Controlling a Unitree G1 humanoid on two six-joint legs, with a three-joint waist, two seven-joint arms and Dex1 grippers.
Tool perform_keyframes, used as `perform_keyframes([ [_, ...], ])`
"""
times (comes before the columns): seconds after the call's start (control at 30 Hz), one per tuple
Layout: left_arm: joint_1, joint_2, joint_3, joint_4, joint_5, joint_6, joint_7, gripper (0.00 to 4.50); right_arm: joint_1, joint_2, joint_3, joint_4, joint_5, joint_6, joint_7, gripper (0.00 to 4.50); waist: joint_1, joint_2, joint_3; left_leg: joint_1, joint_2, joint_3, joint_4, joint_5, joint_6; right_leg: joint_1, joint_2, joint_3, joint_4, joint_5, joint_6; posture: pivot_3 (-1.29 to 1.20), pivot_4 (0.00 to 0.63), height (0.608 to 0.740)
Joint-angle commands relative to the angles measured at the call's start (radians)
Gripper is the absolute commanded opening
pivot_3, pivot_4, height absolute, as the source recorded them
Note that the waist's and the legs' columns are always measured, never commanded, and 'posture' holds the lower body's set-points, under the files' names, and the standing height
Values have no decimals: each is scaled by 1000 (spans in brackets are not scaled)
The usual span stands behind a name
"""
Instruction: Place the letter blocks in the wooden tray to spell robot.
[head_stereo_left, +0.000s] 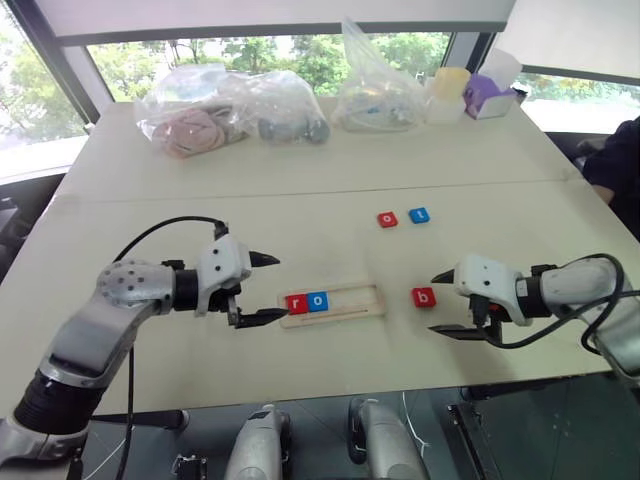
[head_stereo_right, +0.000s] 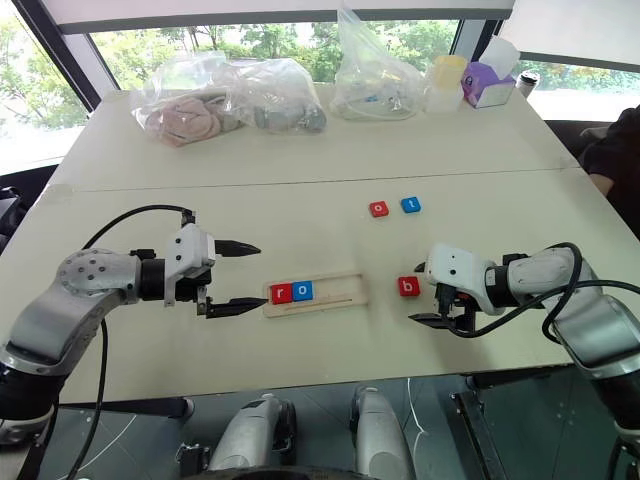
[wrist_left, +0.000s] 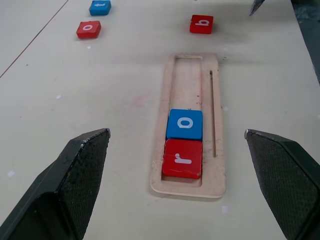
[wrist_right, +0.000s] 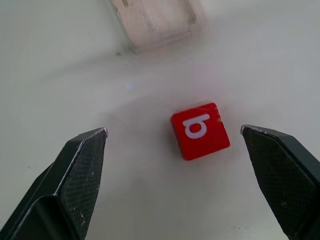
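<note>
Starting at our right gripper (head_stereo_left: 452, 305): black textured fingers spread wide apart, holding nothing, low over the table. The red b block (wrist_right: 200, 130) lies flat on the table between the fingers in the wrist view, touching neither. In the head view it sits at about 10 o'clock from that gripper, just beside it.

Our left gripper (head_stereo_left: 265, 289) is also spread wide and empty, fingertips flanking the near end of the wooden tray (head_stereo_left: 362, 304) without touching it. Tray is pale wood, long and narrow, with rounded corners, a shallow recess and a thin slot along one side. Its far end is blurred in the right wrist view.

Inside the tray, at the end by the left gripper: red r block (wrist_left: 182, 158) and blue o block (wrist_left: 184, 124), side by side and touching. The rest of the recess is bare.

At about 12 o'clock from the b block, well apart, a second red o block (head_stereo_left: 387, 219) and the blue t block (head_stereo_left: 418, 215) lie just beside each other on the tabletop.

Further back sit clear plastic bags (head_stereo_left: 230, 118), contents hard to make out. A person's dark sleeve (head_stereo_left: 615, 170) is cut off at the right edge.
</note>
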Motion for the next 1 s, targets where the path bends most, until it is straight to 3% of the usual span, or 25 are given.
perform_keyframes([
  [0.03,3,2,10,-36,-1,-7,9,4500,-43,20,9,68,-17,-77,33,4410,1,0,0,0,0,0,0,0,0,0,0,0,0,0,0,0,150,740],
  [0.43,28,28,14,-65,2,-1,10,4500,-151,105,65,265,-64,-138,89,4410,1,0,0,0,0,0,0,0,0,1,0,0,1,3,-4,0,150,740],
  [0.53,30,31,16,-69,1,2,13,4500,-162,109,74,288,-78,-148,101,3577,1,0,0,0,0,0,0,0,0,1,0,0,1,3,-4,0,150,740],
  [0.67,33,38,20,-76,-2,6,17,4500,-177,120,81,317,-95,-169,109,1461,1,0,0,1,0,0,0,0,0,1,0,0,1,3,-4,0,150,740],
  [0.7,31,38,19,-76,-2,6,18,4500,-182,119,84,321,-103,-173,109,1136,1,0,0,1,0,0,0,0,0,1,0,0,1,3,-4,0,150,740],
  [1.0,30,40,18,-76,-3,5,22,4500,-266,126,74,113,-6,3,182,1143,0,0,0,1,0,0,1,0,0,1,1,0,2,3,-4,0,150,740],
])
